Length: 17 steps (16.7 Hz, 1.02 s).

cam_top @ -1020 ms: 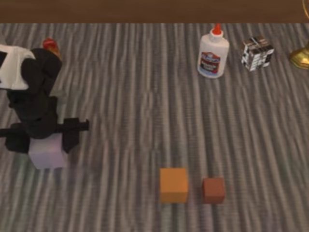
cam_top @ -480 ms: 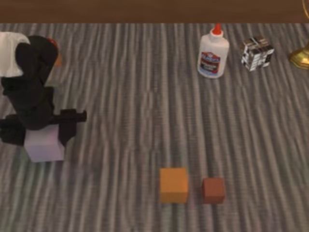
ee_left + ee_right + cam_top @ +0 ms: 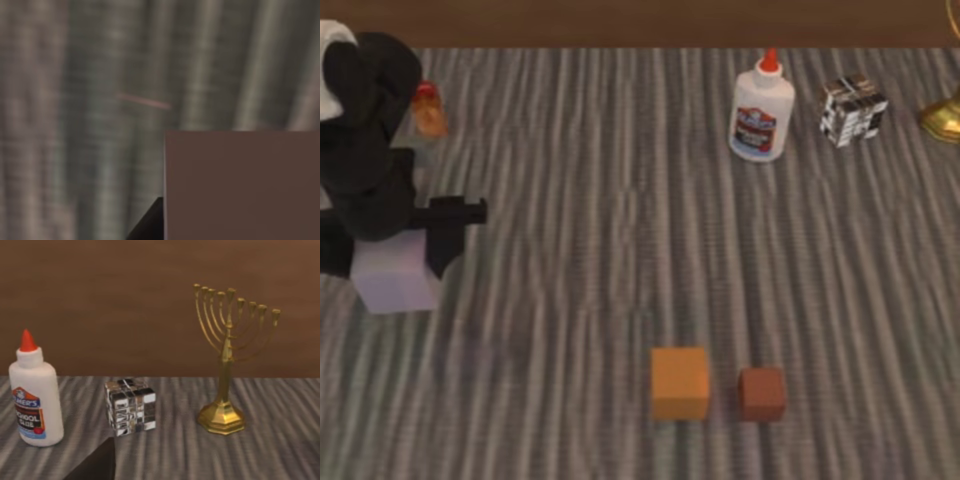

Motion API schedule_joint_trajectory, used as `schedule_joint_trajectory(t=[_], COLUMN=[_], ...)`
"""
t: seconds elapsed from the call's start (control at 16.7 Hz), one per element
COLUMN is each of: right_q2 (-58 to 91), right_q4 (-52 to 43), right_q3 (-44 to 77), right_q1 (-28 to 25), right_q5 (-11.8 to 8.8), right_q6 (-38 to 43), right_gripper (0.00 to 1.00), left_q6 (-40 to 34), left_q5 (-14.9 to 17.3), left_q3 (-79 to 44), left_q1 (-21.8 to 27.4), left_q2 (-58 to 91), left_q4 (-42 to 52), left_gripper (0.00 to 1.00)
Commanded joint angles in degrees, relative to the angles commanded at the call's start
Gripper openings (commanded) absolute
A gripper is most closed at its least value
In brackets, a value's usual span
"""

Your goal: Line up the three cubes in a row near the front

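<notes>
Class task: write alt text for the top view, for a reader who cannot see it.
The left gripper is over the lilac-pink cube at the table's left edge. An orange cube and a reddish-brown cube sit side by side near the front.

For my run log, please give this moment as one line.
left gripper | over lilac cube | orange cube, brown cube placed front

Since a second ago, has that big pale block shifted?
Yes. The pale lilac-pink cube, under the left tool, moved toward the table's left edge, farther from the unmoved orange cube.
</notes>
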State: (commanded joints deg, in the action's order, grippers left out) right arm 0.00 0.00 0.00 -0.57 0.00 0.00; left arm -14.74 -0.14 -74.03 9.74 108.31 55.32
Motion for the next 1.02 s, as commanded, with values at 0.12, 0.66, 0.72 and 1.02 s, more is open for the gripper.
schedule_joint_trajectory(t=[0.12,0.66,0.72,1.02], right_q2=[0.0,0.0,0.0,0.0], right_q4=[0.0,0.0,0.0,0.0], right_q3=[0.0,0.0,0.0,0.0], right_q1=[0.0,0.0,0.0,0.0], right_q5=[0.0,0.0,0.0,0.0], right_q6=[0.0,0.0,0.0,0.0], right_gripper=[1.0,1.0,1.0,1.0], left_q6=[-0.9,-20.6,-22.3,-24.1], left_q5=[0.0,-0.2,-0.2,-0.3], left_q3=[-0.1,1.6,1.9,2.2], left_q1=[0.9,25.3,27.1,28.9], left_q2=[-0.1,-4.3,-4.9,-5.7], left_q4=[0.2,3.2,3.4,3.4], left_gripper=[0.0,0.0,0.0,0.0])
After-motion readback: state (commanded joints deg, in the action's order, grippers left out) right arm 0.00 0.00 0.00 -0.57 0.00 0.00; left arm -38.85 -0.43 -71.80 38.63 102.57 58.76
